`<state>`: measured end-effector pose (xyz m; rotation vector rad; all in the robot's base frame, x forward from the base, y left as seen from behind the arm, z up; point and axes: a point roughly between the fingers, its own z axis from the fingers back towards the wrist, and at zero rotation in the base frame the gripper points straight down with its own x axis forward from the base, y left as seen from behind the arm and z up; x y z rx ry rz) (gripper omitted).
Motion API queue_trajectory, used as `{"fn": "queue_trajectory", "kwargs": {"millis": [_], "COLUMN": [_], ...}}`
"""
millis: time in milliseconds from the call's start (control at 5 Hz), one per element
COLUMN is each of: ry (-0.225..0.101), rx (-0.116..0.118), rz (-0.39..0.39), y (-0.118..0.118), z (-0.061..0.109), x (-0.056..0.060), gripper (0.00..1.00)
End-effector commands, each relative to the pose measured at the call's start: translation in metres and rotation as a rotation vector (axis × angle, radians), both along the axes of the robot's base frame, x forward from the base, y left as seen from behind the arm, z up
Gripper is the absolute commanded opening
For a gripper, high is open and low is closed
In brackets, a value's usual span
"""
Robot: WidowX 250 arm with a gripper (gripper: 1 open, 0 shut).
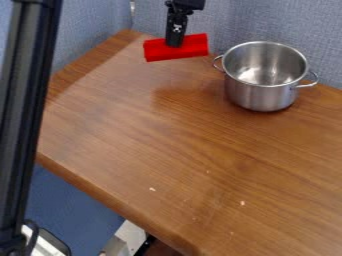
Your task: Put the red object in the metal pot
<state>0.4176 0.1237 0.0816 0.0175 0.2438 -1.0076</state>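
The red object [182, 50], a flat bright red block, is at the back of the wooden table, close to the blue wall. My gripper [174, 41] comes down from above with its black fingers shut on the block's middle. I cannot tell whether the block rests on the wood or hangs just above it. The metal pot [265, 75] stands upright and empty to the right of the block, a short gap away, with small handles on its sides.
The wooden table [174, 150] has its left and front edges running diagonally, with a drop to the floor beyond. A blue wall [267, 20] closes off the back. A dark blurred bar [27, 130] crosses the left of the view, close to the camera.
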Motion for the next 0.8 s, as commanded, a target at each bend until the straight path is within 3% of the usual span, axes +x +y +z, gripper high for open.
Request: {"fn": "queue_trajectory", "kwargs": {"millis": [0, 400, 600], "ry": [-0.087, -0.146, -0.138], "rx": [0.032, 0.023, 0.024], "rz": [-0.046, -0.140, -0.135], "y": [-0.003, -0.033, -0.029], "z": [0.037, 0.069, 0.066], "x": [0.004, -0.010, -0.002], "gripper": [0.00, 0.00, 0.00]}}
